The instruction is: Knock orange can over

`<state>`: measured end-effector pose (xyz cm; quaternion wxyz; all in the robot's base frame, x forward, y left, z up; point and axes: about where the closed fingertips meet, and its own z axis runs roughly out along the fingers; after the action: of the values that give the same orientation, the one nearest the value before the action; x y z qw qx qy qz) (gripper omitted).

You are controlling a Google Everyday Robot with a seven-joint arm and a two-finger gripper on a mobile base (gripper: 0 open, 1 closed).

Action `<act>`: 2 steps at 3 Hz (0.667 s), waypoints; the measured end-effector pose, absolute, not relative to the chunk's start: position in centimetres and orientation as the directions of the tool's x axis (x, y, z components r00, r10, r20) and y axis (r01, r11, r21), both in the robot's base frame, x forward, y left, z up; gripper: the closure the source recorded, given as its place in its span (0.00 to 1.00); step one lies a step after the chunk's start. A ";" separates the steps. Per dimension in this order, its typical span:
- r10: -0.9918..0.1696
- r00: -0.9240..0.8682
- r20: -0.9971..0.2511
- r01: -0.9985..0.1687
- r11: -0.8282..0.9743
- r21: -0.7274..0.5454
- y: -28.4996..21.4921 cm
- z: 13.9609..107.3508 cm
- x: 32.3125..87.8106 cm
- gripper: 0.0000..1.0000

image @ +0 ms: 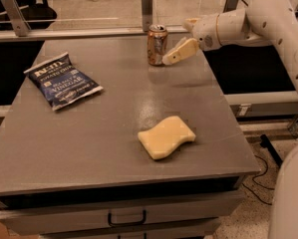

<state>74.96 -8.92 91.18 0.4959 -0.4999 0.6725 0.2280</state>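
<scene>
The orange can (157,45) stands upright near the far edge of the grey table (113,133), with a silver top and orange-brown sides. My gripper (178,41) reaches in from the right at the end of the white arm (258,19). It is open and holds nothing. Its lower finger (180,52) points down and left, with its tip right beside the can's right side. Whether the tip touches the can I cannot tell.
A dark blue chip bag (64,81) lies flat at the left of the table. A yellow sponge (166,137) lies near the front middle. A rail with metal posts (146,6) runs behind the table's far edge. Drawers (126,217) sit under the front.
</scene>
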 end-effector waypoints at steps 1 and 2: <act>-0.396 -0.016 -0.918 -0.921 0.364 -0.141 -6.7 89.9 76.0 0.00; -0.357 -0.018 -0.934 -0.943 0.315 -0.102 -4.7 89.3 75.7 0.00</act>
<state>75.68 -4.69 89.34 0.4885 -0.5023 0.6474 0.3000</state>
